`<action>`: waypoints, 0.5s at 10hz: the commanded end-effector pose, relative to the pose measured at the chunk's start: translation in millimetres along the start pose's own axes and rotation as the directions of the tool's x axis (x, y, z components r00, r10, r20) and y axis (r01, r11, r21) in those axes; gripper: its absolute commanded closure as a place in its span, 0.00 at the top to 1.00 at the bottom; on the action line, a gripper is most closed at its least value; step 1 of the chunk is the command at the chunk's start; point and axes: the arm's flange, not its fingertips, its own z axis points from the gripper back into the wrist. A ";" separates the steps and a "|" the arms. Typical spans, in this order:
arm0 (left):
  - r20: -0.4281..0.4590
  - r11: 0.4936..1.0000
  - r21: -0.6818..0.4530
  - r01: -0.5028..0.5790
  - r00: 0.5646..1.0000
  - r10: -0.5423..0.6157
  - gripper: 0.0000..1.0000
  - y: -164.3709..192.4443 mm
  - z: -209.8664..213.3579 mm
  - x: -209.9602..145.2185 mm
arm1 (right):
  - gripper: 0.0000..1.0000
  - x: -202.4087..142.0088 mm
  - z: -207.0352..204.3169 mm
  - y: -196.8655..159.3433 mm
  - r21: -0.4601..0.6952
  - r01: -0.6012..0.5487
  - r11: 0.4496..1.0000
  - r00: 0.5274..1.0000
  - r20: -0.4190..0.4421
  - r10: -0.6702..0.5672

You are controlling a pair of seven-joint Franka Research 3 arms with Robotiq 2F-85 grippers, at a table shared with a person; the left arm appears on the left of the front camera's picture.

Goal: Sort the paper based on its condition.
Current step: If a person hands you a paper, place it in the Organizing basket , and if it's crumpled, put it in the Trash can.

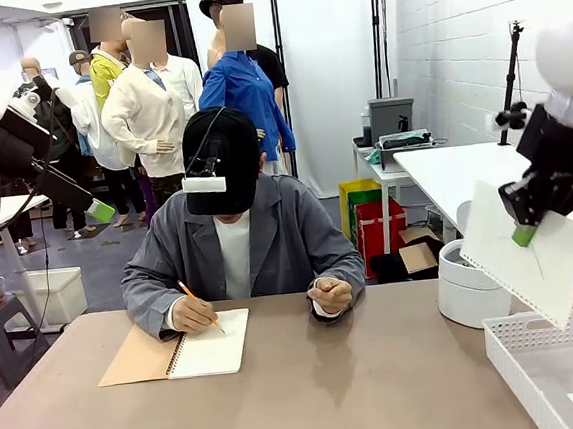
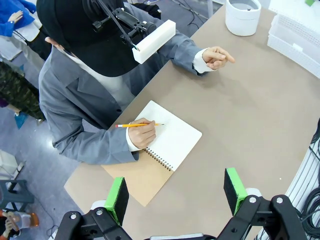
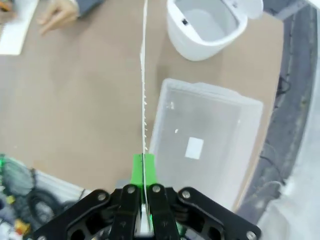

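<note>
Since the right wrist camera looks along its edge, the paper [image 3: 144,75] reads as a thin white line with a toothed rim, its face hidden; our right gripper [image 3: 144,170] is clamped on it. From the front it hangs tilted and flat in the air beside the latticed plastic basket [image 1: 516,370] (cut off at the corner). Our left gripper [image 2: 177,192] hovers, jaws apart, angled toward the spiral notebook [image 2: 177,140].
</note>
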 end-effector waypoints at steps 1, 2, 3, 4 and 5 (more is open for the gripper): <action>-0.002 1.000 -0.010 -0.007 1.000 0.006 1.00 -0.3 0.6 -0.3 | 0.00 -12.7 -32.9 -12.4 -0.048 0.091 0.995 0.996 0.015 -0.090; -0.002 1.000 -0.010 -0.007 1.000 0.006 1.00 -0.3 0.6 -0.3 | 0.00 -19.3 -45.6 -20.7 -0.056 0.108 0.993 0.994 0.039 -0.106; -0.002 1.000 -0.010 -0.007 1.000 0.006 1.00 -0.3 0.6 -0.3 | 0.00 -25.2 -54.5 -22.9 -0.049 0.124 0.991 0.992 0.025 -0.123; -0.002 1.000 -0.010 -0.007 1.000 0.006 1.00 -0.3 0.6 -0.3 | 0.00 -33.2 -62.3 -25.1 -0.044 0.147 0.988 0.989 0.013 -0.146; -0.002 1.000 -0.010 -0.007 1.000 0.006 1.00 -0.3 0.6 -0.3 | 0.00 -38.7 -63.7 -25.8 -0.034 0.158 0.987 0.987 0.026 -0.157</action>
